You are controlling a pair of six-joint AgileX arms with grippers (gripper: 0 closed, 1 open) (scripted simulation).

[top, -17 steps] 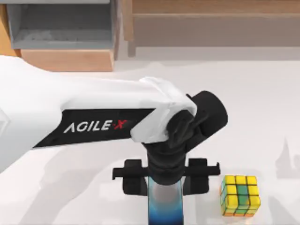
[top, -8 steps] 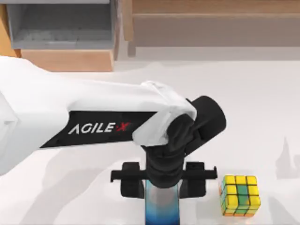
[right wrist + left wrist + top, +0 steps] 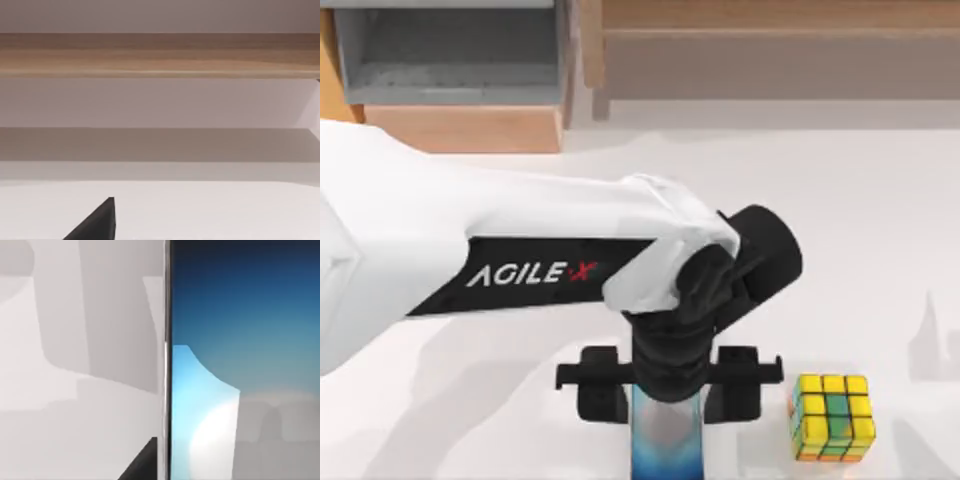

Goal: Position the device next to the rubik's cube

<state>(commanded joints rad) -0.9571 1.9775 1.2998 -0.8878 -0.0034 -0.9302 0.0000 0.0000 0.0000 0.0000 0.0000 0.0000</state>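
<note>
Centrally, near the bench's front edge: slim device (image 3: 667,445) with a blue-to-grey gradient screen, lying flat on the white bench (image 3: 880,250), long axis running front to back, its near end cut off by the top view's lower border. Just to its right, apart from it by a gap of bare bench about as wide as the device: rubik's cube (image 3: 833,416), yellow top with a few green squares, orange and green showing along its lower side, black grid lines.

Directly above the device's far end: left gripper (image 3: 668,385), black, pointing straight down, its two fingers standing either side of the device's width, one finger (image 3: 601,385) on the left and the other on the right. Jaws spread about as wide as the device; whether closed against its edges or merely flanking them, cannot tell. Behind the gripper: white left arm with a black panel reading AGILE X, reaching in from the bench's left side.

From the left wrist view: device screen (image 3: 245,360) close up beside bare bench, a thin pale edge line between them, a dark fingertip (image 3: 142,465) at the device's edge.

From the right wrist view: one black fingertip (image 3: 97,222) of the right gripper over bare white bench, facing a wooden shelf (image 3: 160,55) at the bench's back edge. Jaw state there: cannot tell.

At the back left corner: grey open box (image 3: 450,55) on a wooden block.
</note>
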